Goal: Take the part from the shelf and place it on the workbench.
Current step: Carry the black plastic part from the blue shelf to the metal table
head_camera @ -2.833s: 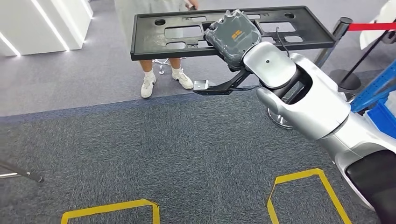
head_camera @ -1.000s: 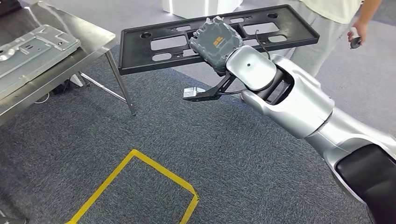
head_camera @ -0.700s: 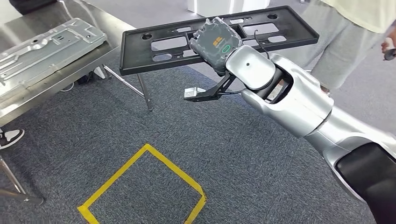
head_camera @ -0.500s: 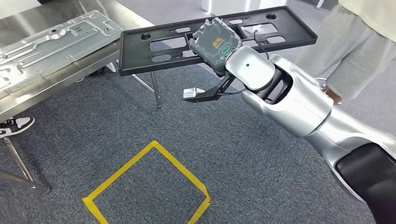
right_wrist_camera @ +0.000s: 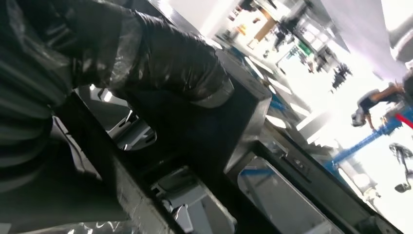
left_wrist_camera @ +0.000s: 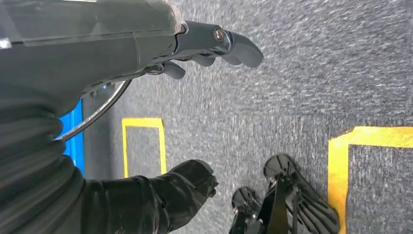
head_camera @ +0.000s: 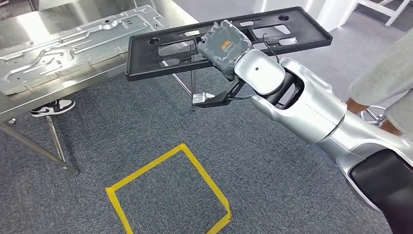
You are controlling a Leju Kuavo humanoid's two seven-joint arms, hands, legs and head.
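Observation:
In the head view my right hand (head_camera: 225, 46) grips the long black plastic part (head_camera: 302, 30) near its middle and holds it level, high above the carpet. The part's left end hangs over the near corner of the steel workbench (head_camera: 29, 105). Up close in the right wrist view, the thumb (right_wrist_camera: 165, 53) presses on the black part (right_wrist_camera: 219, 131). In the left wrist view my left hand (left_wrist_camera: 160, 53) hangs over the carpet with its fingers (left_wrist_camera: 229, 44) and thumb apart, holding nothing.
A stamped silver metal panel (head_camera: 73, 44) lies along the workbench. A slanted table leg (head_camera: 56, 141) and a person's shoe (head_camera: 52, 107) show under the bench. Another person's leg (head_camera: 384, 83) is at the right edge. A yellow tape square (head_camera: 146, 167) marks the carpet.
The camera has swung round: the workbench has come into view and slid closer under the part, and the person has drifted off to the right. My right hand holds the part as before.

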